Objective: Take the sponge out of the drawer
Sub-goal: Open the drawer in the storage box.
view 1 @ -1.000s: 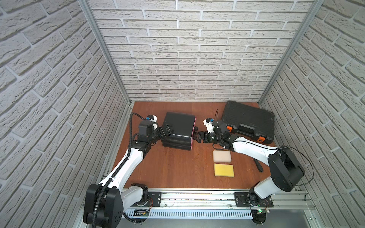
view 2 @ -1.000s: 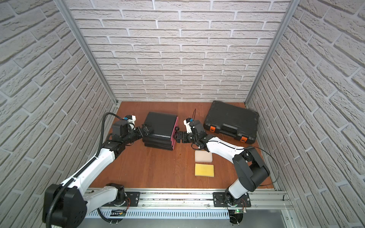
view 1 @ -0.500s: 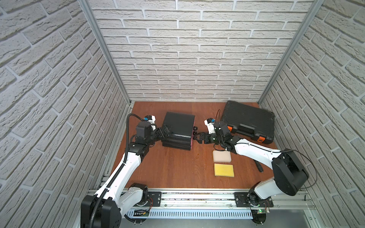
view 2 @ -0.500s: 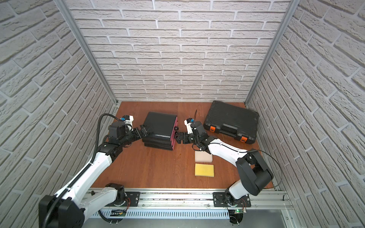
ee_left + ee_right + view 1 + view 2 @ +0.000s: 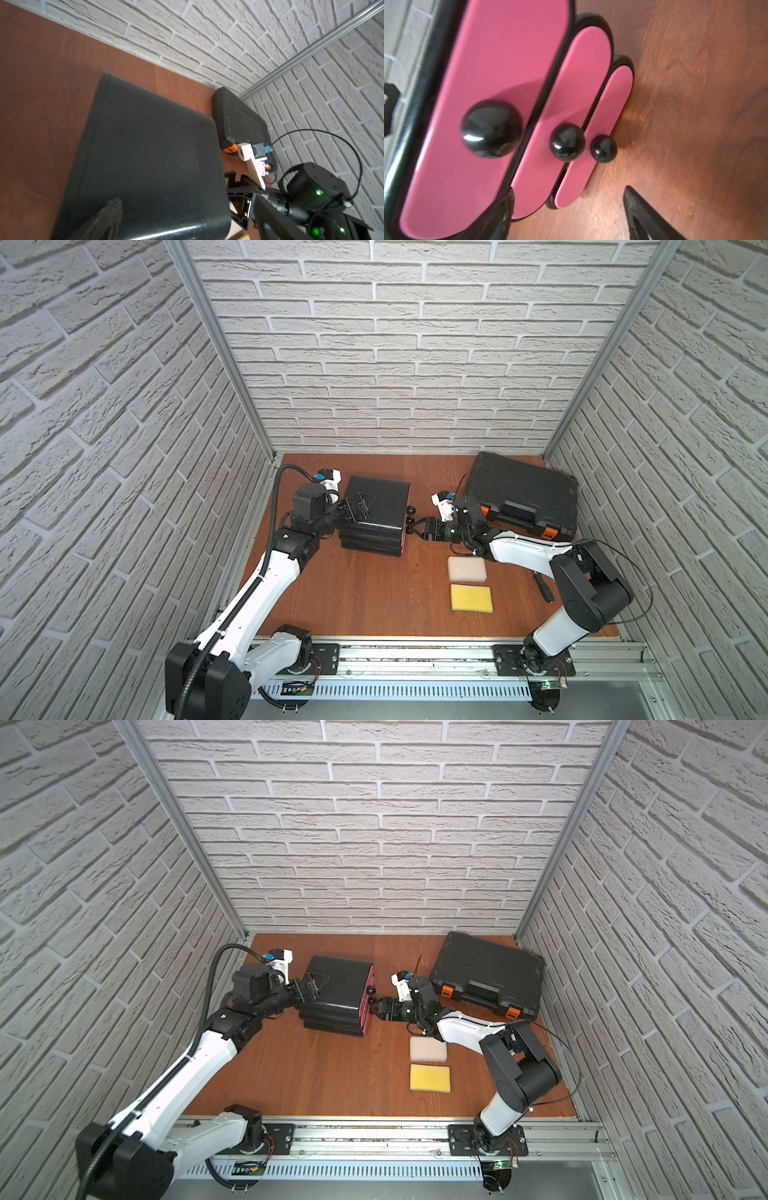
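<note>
A black drawer unit (image 5: 376,506) with three pink fronts (image 5: 488,62) and black ball knobs stands at the back left. All three drawers are pushed in, so the sponge in the drawer is hidden. My right gripper (image 5: 420,526) is open just in front of the fronts. In the right wrist view its fingers (image 5: 505,205) flank the middle knob (image 5: 567,143) and the small knob (image 5: 603,148) without touching them. My left gripper (image 5: 359,506) is open at the unit's rear, with one finger (image 5: 112,209) lying over the glossy top (image 5: 145,155).
A shut black toolbox (image 5: 523,497) with orange latches sits at the back right, close behind my right wrist. A white foam block (image 5: 466,569) and a yellow one (image 5: 471,597) lie on the wooden table in front of my right arm. A small dark stick (image 5: 543,589) lies near the right wall.
The right gripper's jaws have narrowed a little in front of the knobs. The left arm has shifted slightly while its gripper stays at the drawer unit's rear.
</note>
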Available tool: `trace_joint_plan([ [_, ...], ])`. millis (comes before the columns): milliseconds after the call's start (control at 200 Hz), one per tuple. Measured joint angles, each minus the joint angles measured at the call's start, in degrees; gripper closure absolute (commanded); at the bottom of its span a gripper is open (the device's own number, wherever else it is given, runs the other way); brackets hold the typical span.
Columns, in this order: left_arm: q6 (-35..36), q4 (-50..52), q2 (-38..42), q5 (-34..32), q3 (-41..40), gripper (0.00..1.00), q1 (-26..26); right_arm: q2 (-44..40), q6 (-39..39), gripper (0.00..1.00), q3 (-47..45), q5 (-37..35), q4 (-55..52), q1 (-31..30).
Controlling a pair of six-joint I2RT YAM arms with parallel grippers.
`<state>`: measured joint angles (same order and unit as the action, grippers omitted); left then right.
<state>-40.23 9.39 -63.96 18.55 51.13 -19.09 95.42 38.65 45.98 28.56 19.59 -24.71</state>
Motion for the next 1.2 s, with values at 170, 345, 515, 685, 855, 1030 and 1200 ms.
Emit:
trace_joint_plan([
  [170,0.59,-2.67,-5.49,1.84,1.53,0.06,-1.29,7.1,6.36,0.25,-0.31,6.05,11.52,2.27],
  [345,0.63,-5.7,-7.89,2.84,1.95,0.06,-1.29,14.01,12.37,0.32,0.81,10.86,21.94,2.32],
  [515,0.63,-7.89,-9.14,3.45,1.95,0.07,-1.29,16.92,16.57,0.36,1.14,12.81,29.2,2.38],
  [685,0.61,-9.92,-10.34,3.87,1.95,0.08,-1.29,17.64,18.23,0.43,1.7,13.35,31.26,2.47],
  [855,0.59,-11.65,-11.23,4.09,1.95,0.08,-1.31,17.64,18.99,0.58,2.27,13.6,31.89,2.49],
  [1030,0.57,-12.85,-11.8,4.28,1.95,0.08,-1.31,18.23,19.65,0.72,2.78,14.43,33.51,2.6],
  [1200,0.57,-12.85,-11.8,4.26,1.95,0.08,-1.29,18.51,19.69,0.78,2.75,14.8,34.25,2.71],
])
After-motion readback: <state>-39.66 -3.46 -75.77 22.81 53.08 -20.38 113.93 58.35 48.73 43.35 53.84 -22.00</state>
